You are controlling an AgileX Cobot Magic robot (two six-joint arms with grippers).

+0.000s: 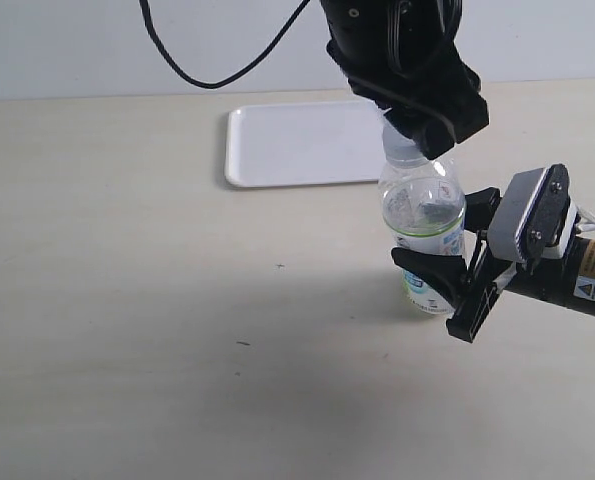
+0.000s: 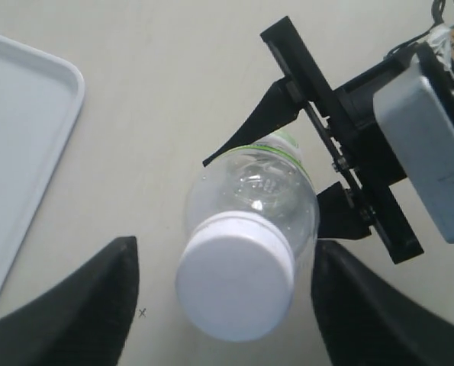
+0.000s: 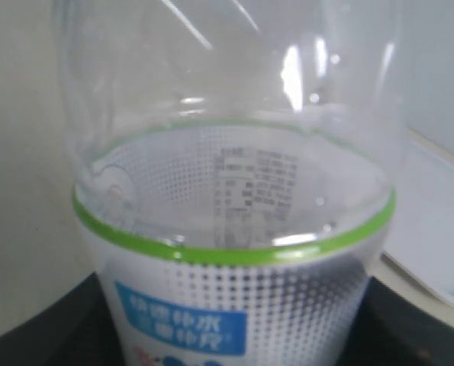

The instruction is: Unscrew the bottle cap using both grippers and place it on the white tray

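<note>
The bottle stood upright on the pale worktop, clamped low across its label between the fingers of the right gripper, which reached in level from the right of the exterior view; one black finger crossed the front of the label and the other sat behind it. The left gripper hung tilted over the neck, a black cable looping away behind it; its wrist view showed the white cap on the bottle, seated between two dark fingers that stood wide of it, a strip of worktop showing on either side (the narrower one on the side nearer the right gripper); neither finger touched the cap. The bottle's upper part was clear above a green band, the label below it white with a blue panel of print. The white tray lay flat on the worktop behind the bottle, its right end hidden by the left gripper.
</note>
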